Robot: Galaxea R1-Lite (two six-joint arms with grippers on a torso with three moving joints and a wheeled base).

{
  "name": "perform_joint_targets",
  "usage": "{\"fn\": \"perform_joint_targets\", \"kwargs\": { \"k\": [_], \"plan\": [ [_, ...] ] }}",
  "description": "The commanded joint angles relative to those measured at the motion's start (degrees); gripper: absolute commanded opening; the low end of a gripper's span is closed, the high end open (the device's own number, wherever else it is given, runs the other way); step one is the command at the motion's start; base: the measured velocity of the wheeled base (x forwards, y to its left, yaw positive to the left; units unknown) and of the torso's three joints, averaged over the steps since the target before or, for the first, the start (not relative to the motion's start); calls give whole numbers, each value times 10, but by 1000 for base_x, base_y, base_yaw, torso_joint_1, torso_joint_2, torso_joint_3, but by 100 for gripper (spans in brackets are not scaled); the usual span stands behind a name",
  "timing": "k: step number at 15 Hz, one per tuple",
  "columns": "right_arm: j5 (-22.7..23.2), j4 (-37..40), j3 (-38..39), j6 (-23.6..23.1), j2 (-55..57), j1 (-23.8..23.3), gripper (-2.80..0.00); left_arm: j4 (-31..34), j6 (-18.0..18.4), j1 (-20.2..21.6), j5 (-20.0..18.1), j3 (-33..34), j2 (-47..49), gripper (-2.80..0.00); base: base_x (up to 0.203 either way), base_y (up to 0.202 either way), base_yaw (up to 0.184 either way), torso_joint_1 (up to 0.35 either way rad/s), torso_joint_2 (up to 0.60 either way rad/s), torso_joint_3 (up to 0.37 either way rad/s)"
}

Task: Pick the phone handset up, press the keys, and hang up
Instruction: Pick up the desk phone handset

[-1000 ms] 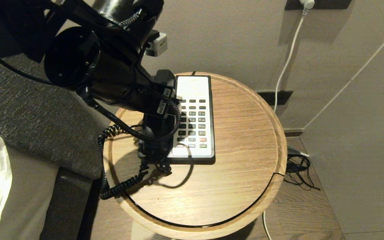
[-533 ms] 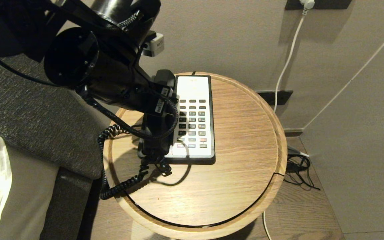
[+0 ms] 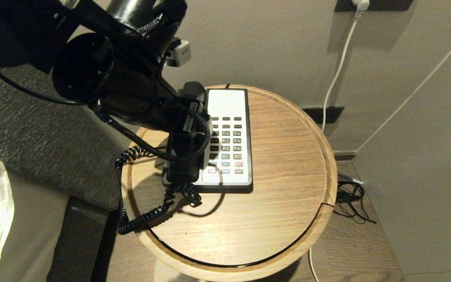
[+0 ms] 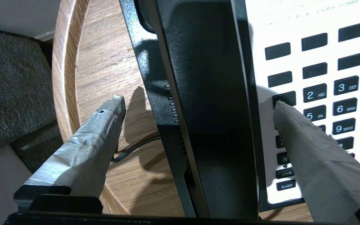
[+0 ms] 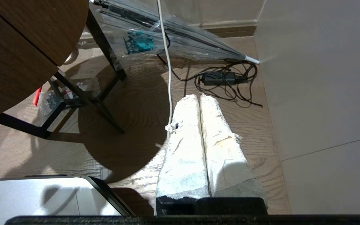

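Your left gripper point(image 4: 198, 106) straddles the phone handset point(image 4: 208, 109), jaws wide, beside keys point(image 4: 323, 90) reading "HOLD", "FLASH".

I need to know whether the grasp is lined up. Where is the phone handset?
The phone handset lies in its cradle left of the keys, on the round wooden table; the open left gripper straddles it.

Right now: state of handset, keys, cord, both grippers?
phone handset: seated in its cradle, not gripped.
keys: none pressed; one fingertip above the keypad.
coiled cord: slack, draped over the table rim.
left gripper: open, straddling the handset.
right gripper: shut, empty, parked over the floor.
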Motion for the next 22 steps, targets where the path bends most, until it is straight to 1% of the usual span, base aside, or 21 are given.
{"fn": "perform_joint_targets", "kwargs": {
  "k": [1,19,20,22],
  "plan": [
    [0,0,0,0,0,0,-280,3,-1,0,1,0,1,0,0,0,0,0,0,0],
    [0,0,0,0,0,0,-280,3,-3,2,1,0,2,0,0,0,0,0,0,0],
    [0,-1,0,-1,0,0,-280,6,-3,2,0,0,3,-280,0,0,0,0,0,0],
    [0,0,0,-1,0,0,-280,2,-3,2,1,0,3,-280,0,0,0,0,0,0]
  ]
}}
